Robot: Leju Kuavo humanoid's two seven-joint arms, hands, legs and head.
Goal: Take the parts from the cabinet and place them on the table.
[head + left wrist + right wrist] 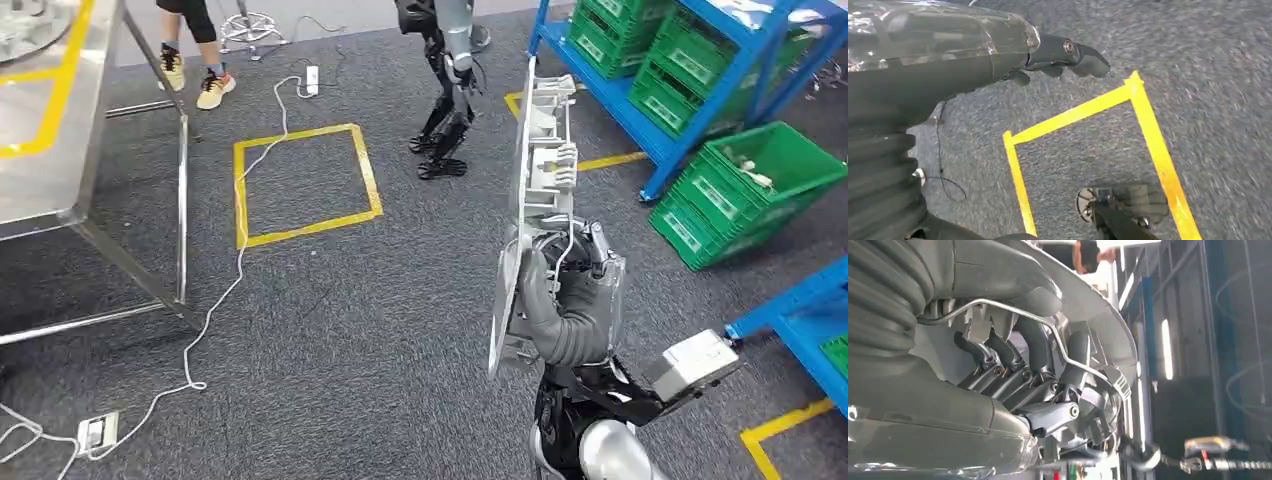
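Note:
My right hand [562,300] grips a long pale grey plastic part [541,150] and holds it upright on edge above the carpet, in front of my body. The right wrist view shows the dark fingers [1018,372] curled around a thin metal rod and the ribbed back of the part [1093,310]. The steel table [50,150] stands at the far left. The blue cabinet rack [640,120] with green bins is at the right. My left hand [998,55] hangs over the floor with nothing in it, its fingers [1073,54] stretched out.
Another robot [447,80] stands ahead, near the rack. A person's legs [195,60] show at the top left by the table. A yellow tape square [305,183] marks the carpet. A white cable [225,300] and a power strip [95,432] lie near the table legs.

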